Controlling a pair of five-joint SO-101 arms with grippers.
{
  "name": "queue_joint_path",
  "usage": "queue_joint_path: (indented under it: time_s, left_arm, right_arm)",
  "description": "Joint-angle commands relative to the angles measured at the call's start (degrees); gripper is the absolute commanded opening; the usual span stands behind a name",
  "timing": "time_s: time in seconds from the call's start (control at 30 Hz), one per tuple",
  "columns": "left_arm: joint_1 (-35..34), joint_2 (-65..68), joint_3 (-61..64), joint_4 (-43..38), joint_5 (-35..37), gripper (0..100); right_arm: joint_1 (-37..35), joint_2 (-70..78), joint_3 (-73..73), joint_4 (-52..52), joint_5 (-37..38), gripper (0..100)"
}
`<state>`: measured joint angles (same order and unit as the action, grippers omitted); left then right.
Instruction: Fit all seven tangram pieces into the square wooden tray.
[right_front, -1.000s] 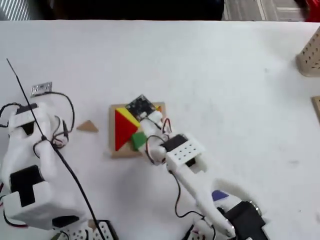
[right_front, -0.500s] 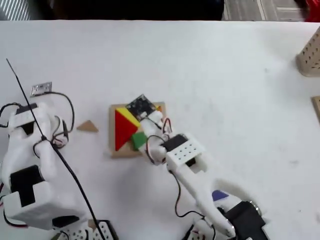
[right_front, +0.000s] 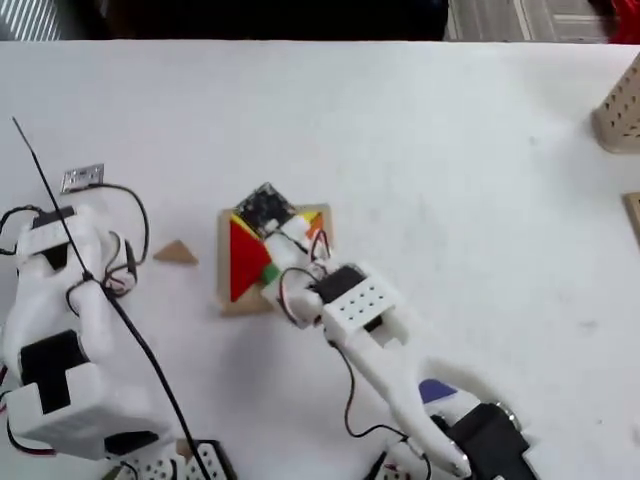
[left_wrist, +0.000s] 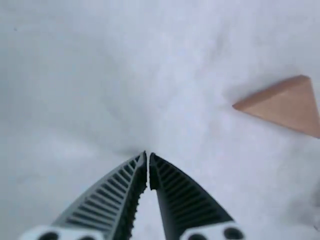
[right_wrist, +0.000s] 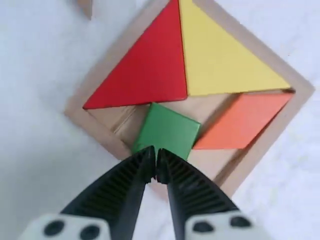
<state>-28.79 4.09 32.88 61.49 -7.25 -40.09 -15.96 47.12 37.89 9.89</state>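
Sitting on the white desk (right_front: 450, 150) is the square wooden tray (right_front: 223, 270), and four pieces are in it right now. The red triangle (right_wrist: 150, 70) and the yellow triangle (right_wrist: 220, 55) lie flush, edge to edge, filling one half of the tray. The orange piece (right_wrist: 245, 120) is tucked against a short edge of the yellow one, along the tray's rim. The green square (right_wrist: 167, 131) sits a little askew just under the spot where red and yellow meet, with bare tray floor on either side of it.

Right at that green square's near edge is the right gripper (right_wrist: 155, 160). Its jaws are pressed together with nothing between them, and whether they touch the square is hard to say. From above, the right arm (right_front: 365, 310) stretches over the tray's corner.

Out on the desk, a plain wooden triangle (right_front: 176, 252) lies between the tray and the left arm (right_front: 60, 300), apart from both. The left gripper (left_wrist: 148, 159) points down at bare desk with its jaws closed and empty, and the wooden triangle is off to one side.
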Motion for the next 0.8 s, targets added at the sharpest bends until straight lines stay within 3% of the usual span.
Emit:
queue_joint_path:
  time_s: [0.0,0.33,0.57,0.77]
  left_arm:
    - [0.7,-0.2,-1.2,-0.8,0.2,3]
    - [0.7,-0.2,-1.1,-0.9,0.2,3]
    - [0.7,-0.2,-1.1,-0.9,0.2,3]
    - [0.7,-0.2,-1.1,-0.9,0.2,2]
  right_arm:
    - [-2.0,-0.5,-3.2,0.4,4.1,2.5]
    - [3.3,-0.6,1.6,3.5,4.7,2.3]
    - [3.2,-0.5,1.5,-10.9,4.2,2.4]
    - [3.2,6.6,-3.5,-13.7,4.6,2.4]
